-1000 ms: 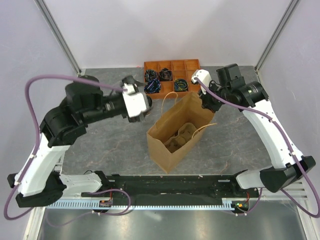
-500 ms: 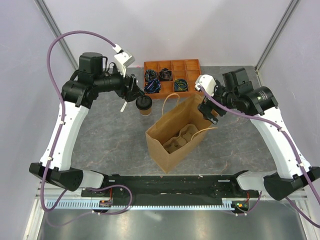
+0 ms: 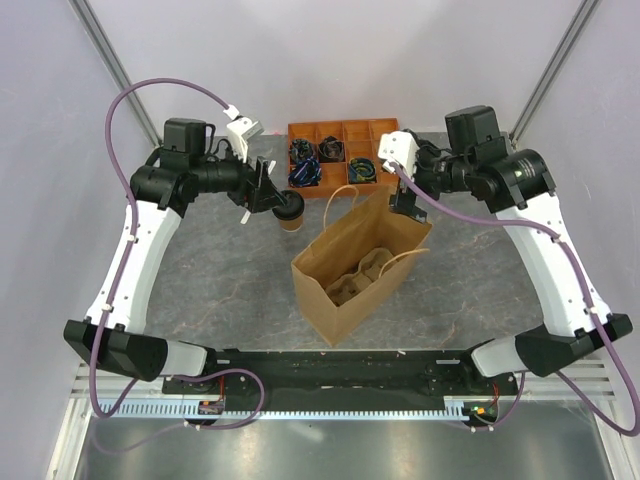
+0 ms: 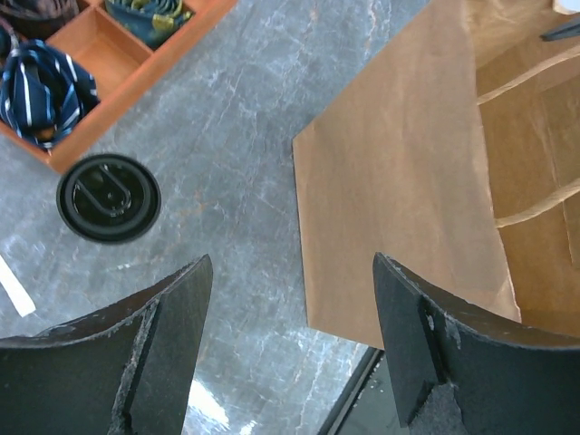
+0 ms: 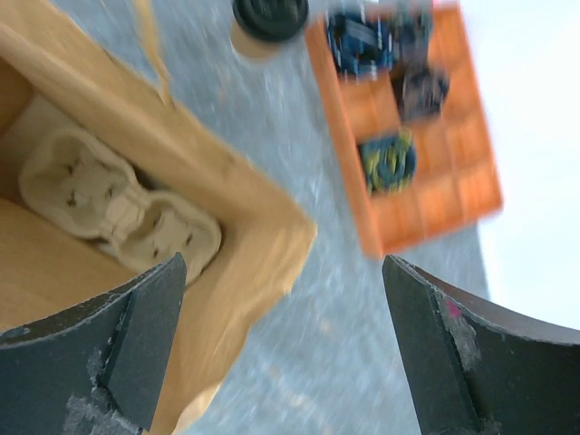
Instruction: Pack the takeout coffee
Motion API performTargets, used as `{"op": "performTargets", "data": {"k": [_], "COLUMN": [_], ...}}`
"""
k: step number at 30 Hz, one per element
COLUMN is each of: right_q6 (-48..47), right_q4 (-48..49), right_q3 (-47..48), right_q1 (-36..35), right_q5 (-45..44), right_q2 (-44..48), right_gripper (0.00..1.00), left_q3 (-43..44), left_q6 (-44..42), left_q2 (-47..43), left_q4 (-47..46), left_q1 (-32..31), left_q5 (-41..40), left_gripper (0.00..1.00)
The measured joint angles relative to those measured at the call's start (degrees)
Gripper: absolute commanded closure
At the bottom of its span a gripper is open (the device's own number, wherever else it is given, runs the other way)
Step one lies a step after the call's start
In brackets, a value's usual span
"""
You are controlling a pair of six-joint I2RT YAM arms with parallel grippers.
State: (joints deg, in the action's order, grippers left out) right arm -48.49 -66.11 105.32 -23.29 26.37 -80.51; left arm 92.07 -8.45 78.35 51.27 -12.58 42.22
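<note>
Coffee [image 3: 289, 208] left of bag [image 3: 320, 292] (carrier [image 3: 358, 277] inside)

In the left wrist view the cup [image 4: 109, 198] is seen from straight above, its side hidden, and the bag [image 4: 399, 208] runs off the right edge. The right wrist view is smeared (the tray [image 5: 453, 199] holds unreadable dark blobs). From above, the bag's walls hide part of the carrier [image 3: 358, 272].

White-shelled left arm [image 3: 135, 255] and right arm [image 3: 555, 265], black at joints and bases. Purple cable [image 3: 150, 84] looping off each wrist. Black wedge-shaped fingers [image 4: 168, 349], edges scuffed grey.
</note>
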Motion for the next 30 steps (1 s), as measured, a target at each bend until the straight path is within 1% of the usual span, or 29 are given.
{"op": "performTargets", "data": {"k": [5, 8, 11, 12, 14, 15, 20, 23, 24, 25, 28, 29, 30], "right_q6": [-4.68, -8.44, -12.15, -13.14, -14.86, -15.63, -20.55, -23.71, -24.5, -25.14, -26.05, -25.83, -25.57], "right_q4": [1.36, 0.94, 0.81, 0.72, 0.7, 0.63, -2.67, -6.4, -7.04, -7.82, -9.42, -9.84, -10.1], "right_q3": [4.13, 4.17, 3.56, 3.48, 3.5, 3.56, 6.1, 7.41, 7.43, 7.45, 7.8, 8.17, 8.57], "right_q1": [-1.22, -3.63, -6.84, -7.74, -8.94, -9.31, -10.01, -10.12, -10.14, -10.21, -10.36, -10.38, -10.43], "right_q5": [6.62, 8.37, 9.33, 9.62, 10.01, 10.16, 10.23, 10.23, 10.23, 10.19, 9.68, 9.44, 9.14], "right_q2": [-4.33, -5.79, -6.62, -6.95, -7.69, -8.2, -12.79, -15.06, -15.34, -15.61, -15.91, -15.98, -15.98], "right_gripper": [0.02, 0.04, 0.09, 0.14, 0.22, 0.28, 0.37, 0.46, 0.53, 0.57, 0.78, 0.92, 0.99], "left_q3": [-1.55, -2.1, -2.69, -2.95, -3.52, -3.96, -5.57, -5.95, -6.01, -6.05, -6.19, -6.25, -6.43], "left_q6": [0.96, 1.64, 2.62, 2.91, 3.37, 3.61, 4.59, 5.05, 5.25, 5.35, 5.75, 5.86, 5.9], "left_q2": [0.0, 0.04, 0.13, 0.15, 0.22, 0.22, 0.22, 0.2, 0.2, 0.2, 0.2, 0.2, 0.2], "left_q4": [0.02, -0.02, -0.09, -0.17, -0.24, -0.35, -0.42, -0.46, -0.59, -0.68, -1.33, -1.73, -2.34], "left_q1": [2.21, 3.65, 5.05, 5.53, 6.25, 6.69, 7.41, 7.41, 7.41, 7.43, 7.48, 7.48, 7.48], "left_q5": [0.63, 1.38, 2.32, 3.02, 3.74, 4.35, 4.92, 4.92, 4.92, 4.92, 4.9, 4.87, 4.87], "left_gripper": [0.21, 0.21, 0.2, 0.19, 0.18, 0.18, 0.18, 0.18, 0.18, 0.18, 0.16, 0.16, 0.15]}}
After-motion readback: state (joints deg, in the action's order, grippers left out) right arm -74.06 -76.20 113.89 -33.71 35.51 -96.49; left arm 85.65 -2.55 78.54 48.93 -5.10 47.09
